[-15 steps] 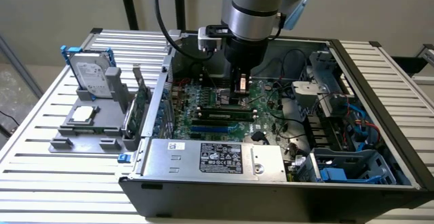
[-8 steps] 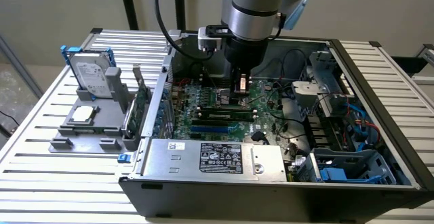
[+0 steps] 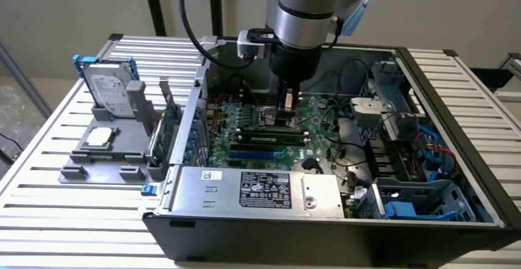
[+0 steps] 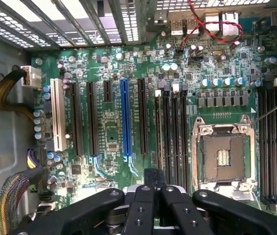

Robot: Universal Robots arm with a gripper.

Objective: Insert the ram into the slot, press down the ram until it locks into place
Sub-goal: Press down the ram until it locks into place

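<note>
- Hanging down into the open computer case point(image 3: 269, 232) on the desk point(image 3: 73, 220), the gripper point(image 3: 287, 121) sits near the middle of the exterior view, its tips low over the motherboard point(image 4: 104, 63).
- The fingers point(image 4: 140, 208) are drawn together, with no gap I can see and nothing green between them.
- The ram point(image 3: 267, 139) is just below the tips in that frame and a touch to their left. It stands in the slot point(image 3: 243, 141), directly above the blue socket point(image 3: 256, 155). I can't tell whether the tips touch it or whether its end clips have caught.
- My main worry is a push landing off the stick's middle. That could seat one end and leave the other riding high, so it tilts and never locks.
- The top edge is thin, so closed fingers could slide off it and strike the small parts beside the sockets.
- If the notch isn't lined up, a hard press would flex the board rather than seat anything.
- The ram's long axis runs left to right across the exterior view, parallel to the blue socket. It stands on its long edge, with the labelled face towards the lower edge of the frame.
</note>
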